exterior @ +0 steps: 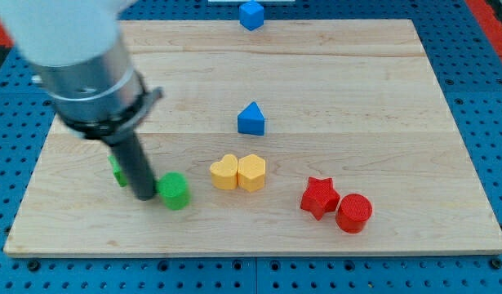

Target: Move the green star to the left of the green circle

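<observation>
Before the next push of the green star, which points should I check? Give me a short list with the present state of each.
1. My tip in view: ok, between the two green blocks.
2. Green star visible: not ok, mostly hidden behind the rod; shape cannot be confirmed.
3. Green circle located: ok, just to the view's right of my tip.
4. Star on the circle's left: ok, roughly.
5. Tip touching the circle: cannot tell.
6. Yellow blocks out of the path: ok.
</observation>
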